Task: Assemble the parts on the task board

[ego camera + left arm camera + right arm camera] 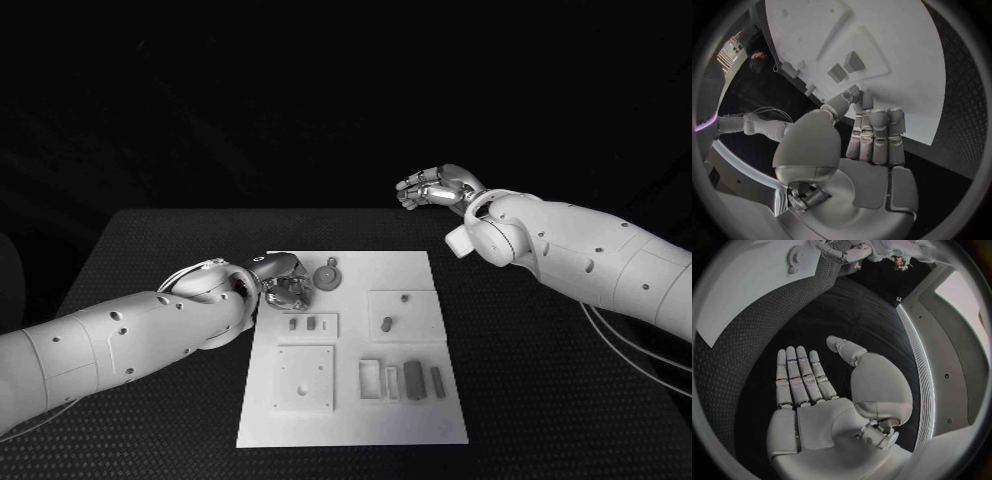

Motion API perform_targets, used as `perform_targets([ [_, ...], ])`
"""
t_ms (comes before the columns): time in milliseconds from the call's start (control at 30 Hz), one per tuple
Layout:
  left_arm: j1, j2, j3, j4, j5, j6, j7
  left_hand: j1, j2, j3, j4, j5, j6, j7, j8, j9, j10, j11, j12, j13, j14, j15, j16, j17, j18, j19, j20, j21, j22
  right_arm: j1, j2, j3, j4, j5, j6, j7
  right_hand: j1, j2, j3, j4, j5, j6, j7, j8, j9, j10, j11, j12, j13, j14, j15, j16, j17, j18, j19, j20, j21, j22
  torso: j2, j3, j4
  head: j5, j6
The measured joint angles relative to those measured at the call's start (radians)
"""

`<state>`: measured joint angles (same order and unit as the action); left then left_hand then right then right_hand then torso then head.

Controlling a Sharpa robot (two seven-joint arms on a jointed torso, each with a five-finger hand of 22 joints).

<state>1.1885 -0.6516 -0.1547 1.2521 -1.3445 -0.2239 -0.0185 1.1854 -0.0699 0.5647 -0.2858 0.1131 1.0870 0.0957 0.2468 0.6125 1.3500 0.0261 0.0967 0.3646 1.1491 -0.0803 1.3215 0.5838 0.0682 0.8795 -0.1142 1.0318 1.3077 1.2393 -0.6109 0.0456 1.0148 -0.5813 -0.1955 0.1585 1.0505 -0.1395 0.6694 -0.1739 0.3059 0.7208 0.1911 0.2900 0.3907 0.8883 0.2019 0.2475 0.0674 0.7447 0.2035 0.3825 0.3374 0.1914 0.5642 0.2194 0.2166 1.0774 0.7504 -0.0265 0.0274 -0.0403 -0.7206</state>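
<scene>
- My left hand [283, 283] sits at the task board [433, 420] far-left corner, fingertips down on/at the white plate near the left edge
- L wrist view: my left hand [870, 135] has fingers straight & side by side, tips touching the board [904, 65] edge; thumb reaches fwd beside them to about the same spot; nothing held that I can see, but it's mostly closed, likely on something between the tips
- Round grey part [330, 273] w/ a small tab on top lies on the board just beside my left hand, toward board centre; touching or not, can't tell
- Two small parts [303, 323] stand in a raised block nr the board's left side; one oval part [387, 323] in the square recess to the right
- Near-right of board: row of upright slim parts [414, 380], pale & darker grey, side by side
- Near-left: flat square plate [306, 378] w/ small holes
- My right hand [437, 188] is raised well apart from the board, past the table [159, 250] far edge, fingers curled loosely in head view
- R wrist view: right hand [811, 385] palm flat, fingers straight & together, thumb out to the side, holding nothing, over black table [729, 370]
</scene>
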Motion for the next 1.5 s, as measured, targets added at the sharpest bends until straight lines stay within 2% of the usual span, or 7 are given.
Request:
perform_targets([
  [333, 0.002, 0.008, 0.001, 0.002, -0.037, 0.009, -0.024, 0.0, 0.0, 0.0, 0.0, 0.0, 0.0, 0.0, -0.002, 0.0, 0.0, 0.0, 0.0, 0.001, 0.0, 0.0, 0.007, 0.0, -0.001, 0.002, -0.002, 0.004, 0.0, 0.0, 0.0, 0.0, 0.0, 0.0, 0.0, 0.0, 0.0, 0.0, 0.0, 0.0, 0.0, 0.0, 0.0, 0.0, 0.0, 0.0, 0.0, 0.0, 0.0, 0.0, 0.0, 0.0, 0.0, 0.0, 0.0, 0.0, 0.0, 0.001, 0.0, -0.0001, 0.0006, -0.003, -0.002],
  [800, -0.002, 0.031, 0.0, -0.016, -0.087, 0.024, -0.055, 0.015, 0.001, -0.001, -0.001, 0.0, 0.003, -0.003, 0.004, 0.0, 0.005, -0.003, 0.004, 0.003, 0.004, -0.003, 0.011, 0.0, -0.001, 0.008, -0.003, 0.01, 0.0, 0.0, 0.001, 0.0, -0.001, 0.0, 0.0, 0.0, 0.0, 0.0, 0.0, 0.0, 0.0, 0.0, 0.0, 0.0, 0.0, 0.0, 0.0, 0.0, 0.0, 0.0, 0.0, 0.0, -0.001, 0.0, 0.0, 0.0, -0.004, 0.002, 0.0, -0.002, 0.001, -0.003, -0.004],
  [1367, -0.006, 0.025, -0.002, -0.015, -0.062, 0.016, -0.054, 0.009, 0.007, -0.001, -0.002, 0.0, -0.001, -0.004, -0.004, -0.005, 0.005, -0.003, -0.004, 0.002, 0.004, -0.003, 0.011, -0.005, -0.002, 0.011, -0.007, 0.01, 0.0, 0.0, -0.001, 0.0, -0.001, 0.0, 0.0, 0.0, 0.0, 0.0, 0.0, 0.0, 0.004, 0.0, 0.0, 0.0, -0.001, 0.0, 0.0, 0.0, 0.0, 0.0, 0.0, 0.0, -0.001, 0.0, 0.0, 0.0, -0.004, 0.003, -0.001, -0.0008, 0.0016, -0.005, -0.004],
  [1400, -0.006, 0.025, -0.002, -0.015, -0.059, 0.014, -0.054, 0.009, 0.007, -0.001, -0.002, 0.0, -0.004, -0.001, -0.004, -0.005, 0.005, -0.003, -0.004, 0.002, 0.004, -0.003, 0.011, -0.006, -0.002, 0.011, -0.007, 0.01, 0.0, 0.0, -0.001, 0.0, -0.001, 0.0, 0.0, 0.0, 0.0, 0.0, 0.0, 0.0, 0.004, 0.0, 0.0, 0.0, -0.001, 0.0, 0.0, 0.0, 0.0, 0.0, 0.0, 0.0, -0.001, 0.0, 0.0, 0.0, -0.004, 0.003, -0.001, -0.0008, 0.0016, -0.006, -0.004],
  [1433, -0.007, 0.024, -0.003, -0.016, -0.056, 0.013, -0.054, 0.012, 0.004, 0.001, -0.004, 0.0, -0.029, 0.014, -0.016, -0.009, 0.002, 0.0, -0.011, 0.001, 0.001, -0.001, 0.005, -0.009, -0.002, 0.011, -0.007, 0.01, 0.0, 0.0, -0.002, 0.0, -0.001, 0.0, 0.0, 0.0, 0.0, 0.0, 0.0, 0.0, 0.004, 0.0, 0.0, 0.0, -0.001, 0.0, 0.0, 0.0, 0.0, 0.0, 0.0, 0.0, -0.002, 0.0, 0.0, 0.0, -0.004, 0.003, -0.001, -0.0008, 0.0015, -0.006, -0.003],
  [1500, -0.008, 0.022, -0.004, -0.019, -0.048, 0.011, -0.054, 0.026, -0.005, 0.008, -0.003, 0.0, -0.069, 0.016, -0.035, -0.019, -0.014, 0.005, -0.017, 0.006, -0.019, 0.004, -0.01, -0.017, -0.005, 0.006, -0.003, 0.001, 0.0, 0.0, -0.002, 0.0, -0.001, 0.0, 0.0, 0.0, 0.0, 0.0, 0.0, 0.0, 0.004, 0.0, 0.0, 0.0, -0.001, 0.0, 0.0, 0.0, 0.0, 0.0, 0.0, 0.0, -0.001, 0.0, 0.0, 0.0, -0.004, 0.003, -0.001, -0.0008, 0.0016, -0.006, -0.003],
])
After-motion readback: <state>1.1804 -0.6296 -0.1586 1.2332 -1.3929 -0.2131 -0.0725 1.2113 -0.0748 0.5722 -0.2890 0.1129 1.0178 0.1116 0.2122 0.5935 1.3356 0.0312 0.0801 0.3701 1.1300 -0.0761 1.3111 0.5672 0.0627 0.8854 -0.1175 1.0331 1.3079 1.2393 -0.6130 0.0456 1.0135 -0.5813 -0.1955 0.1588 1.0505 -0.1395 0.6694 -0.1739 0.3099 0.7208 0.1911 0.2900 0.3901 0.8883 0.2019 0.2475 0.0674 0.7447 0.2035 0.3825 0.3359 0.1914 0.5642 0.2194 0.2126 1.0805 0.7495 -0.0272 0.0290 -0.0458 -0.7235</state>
